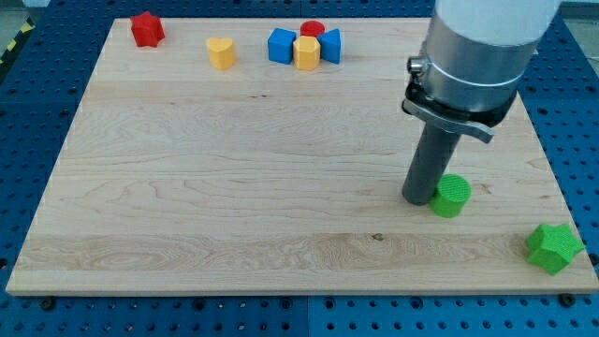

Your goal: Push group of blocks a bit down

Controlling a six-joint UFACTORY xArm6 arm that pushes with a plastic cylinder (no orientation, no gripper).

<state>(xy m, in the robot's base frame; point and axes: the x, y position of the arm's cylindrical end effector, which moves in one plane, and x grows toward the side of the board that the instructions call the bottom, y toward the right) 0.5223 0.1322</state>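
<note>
In the camera view, the group of blocks named in the task is taken to be the cluster near the tabletop's top edge, about midway along: a blue block (281,45), a yellow block (306,52) of roughly hexagonal shape, a red cylinder (313,30) behind it, and a second blue block (330,44), all touching or nearly so. My tip (417,199) is set down on the tabletop (234,187) well apart from that cluster, toward the view's lower right, and is seen just beside, apparently touching, a green cylinder (451,196) on its right. No claw is carried by this arm, so an open or closed state does not apply; only the straight dark rod is presented. The cluster therefore lies up and to the view's left of my tip, with its long axis running left to right. For a downward push, it is judged that the tip would have to be brought above the cluster, between it and the top edge, where little room is left. Elsewhere, a yellow heart-like block (221,52) and a red star (146,29) are seen at the upper left, and a green star (552,247) at the lower right corner. The surface is pale wood, resting on a blue perforated base (37,112).
</note>
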